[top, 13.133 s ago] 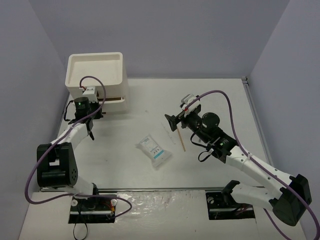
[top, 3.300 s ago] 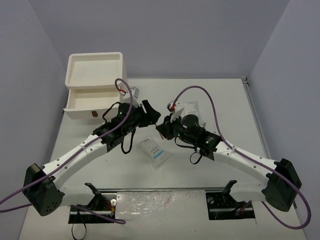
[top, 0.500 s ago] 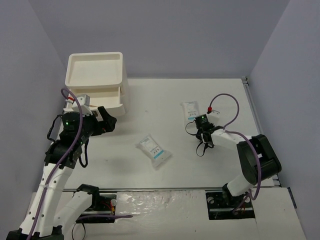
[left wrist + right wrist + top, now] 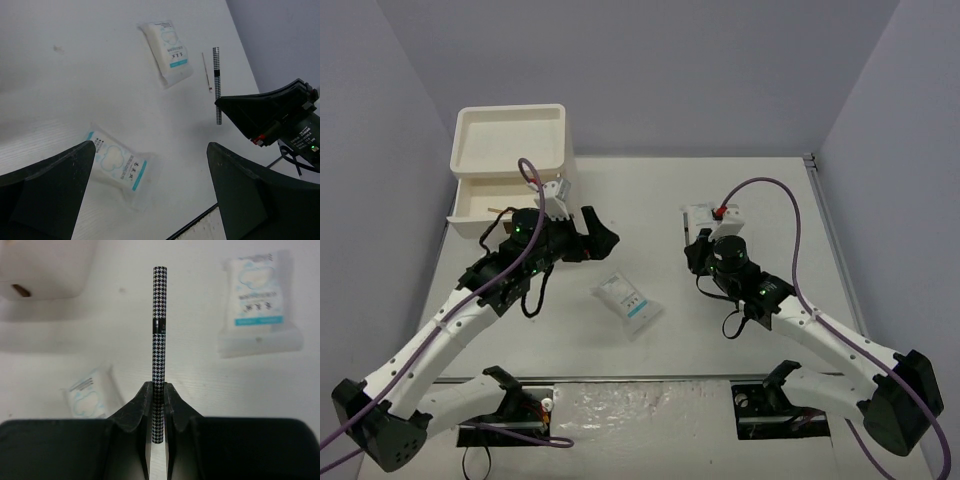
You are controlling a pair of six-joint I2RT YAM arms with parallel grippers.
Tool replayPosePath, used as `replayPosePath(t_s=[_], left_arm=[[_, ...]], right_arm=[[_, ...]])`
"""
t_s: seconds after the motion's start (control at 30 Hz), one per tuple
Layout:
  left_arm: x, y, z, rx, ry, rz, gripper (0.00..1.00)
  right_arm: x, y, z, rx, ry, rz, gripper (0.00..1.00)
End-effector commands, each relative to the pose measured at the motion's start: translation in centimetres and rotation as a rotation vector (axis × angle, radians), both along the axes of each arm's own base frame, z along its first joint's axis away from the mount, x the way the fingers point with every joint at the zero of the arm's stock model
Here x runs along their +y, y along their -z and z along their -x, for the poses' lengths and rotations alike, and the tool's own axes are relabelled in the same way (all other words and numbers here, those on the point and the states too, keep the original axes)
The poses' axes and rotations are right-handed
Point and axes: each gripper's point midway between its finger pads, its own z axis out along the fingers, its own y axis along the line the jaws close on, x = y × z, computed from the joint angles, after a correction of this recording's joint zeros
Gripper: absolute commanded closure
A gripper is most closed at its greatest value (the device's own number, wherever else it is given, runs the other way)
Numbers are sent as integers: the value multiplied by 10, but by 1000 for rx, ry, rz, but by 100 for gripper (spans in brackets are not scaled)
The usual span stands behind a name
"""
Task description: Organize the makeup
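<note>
My right gripper [image 4: 158,390] is shut on a thin black-and-white houndstooth tube [image 4: 159,325], which stands straight out from the fingers above the table. In the left wrist view the same tube [image 4: 216,85] hangs from that gripper [image 4: 235,107]. One white packet with blue print [image 4: 628,302] lies mid-table, and a second packet [image 4: 701,214] lies just behind the right gripper [image 4: 692,252]. A thin wooden stick [image 4: 205,72] lies beside the far packet [image 4: 167,50]. My left gripper [image 4: 600,238] hovers open and empty, left of and above the near packet [image 4: 117,165].
The white drawer box [image 4: 510,150] stands at the back left with its top drawer [image 4: 470,210] pulled out. A small brown item [image 4: 21,290] lies inside the drawer. The table's right edge rail [image 4: 812,170] runs along the far right.
My right gripper has shut on the houndstooth tube and holds it off the table. My left arm now reaches further toward the middle of the table. The left jaws have opened wide.
</note>
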Motion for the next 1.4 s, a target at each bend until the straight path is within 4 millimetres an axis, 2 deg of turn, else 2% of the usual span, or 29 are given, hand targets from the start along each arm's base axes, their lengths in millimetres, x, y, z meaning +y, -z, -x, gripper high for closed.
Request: replayPosePath(t_s=[0.0, 0.07, 0.2, 0.33, 0.5, 0.6, 0.8, 0.87, 0.93, 0.97, 1.07, 1.2, 1.3, 1.37], left_arm=[[-47, -71, -14, -155, 49, 156, 7], [-63, -78, -17, -161, 73, 176, 7], [-83, -85, -24, -169, 84, 206, 7], [-92, -81, -31, -155, 69, 199, 8], [-96, -68, -34, -121, 49, 202, 14], [-101, -73, -34, -141, 55, 231, 30], [-104, -75, -34, -141, 57, 260, 94], [-105, -76, -33, -141, 60, 266, 100], [-106, -75, -34, -139, 64, 268, 100], [-107, -74, -34, -139, 64, 269, 100], [-106, -72, -35, -143, 59, 258, 100], [-97, -71, -41, -163, 16, 224, 100], [-71, -78, -55, -193, -69, 202, 100], [-40, -80, -73, -186, -161, 205, 100]], right_arm=[[60, -81, 11, -257, -290, -120, 100], [80, -94, 21, -310, -389, -123, 100], [102, -120, 33, -395, -481, -153, 100], [111, -135, 39, -449, -525, -196, 100], [113, -137, 40, -458, -530, -198, 100], [112, -136, 39, -458, -523, -197, 98], [112, -134, 36, -457, -512, -197, 93], [111, -133, 35, -457, -507, -195, 93], [111, -134, 35, -459, -504, -194, 92], [111, -134, 35, -459, -502, -194, 89], [108, -135, 33, -458, -486, -189, 61], [95, -136, 26, -450, -415, -159, 31], [72, -132, 13, -425, -286, -90, 15], [57, -123, 9, -388, -226, -29, 8]])
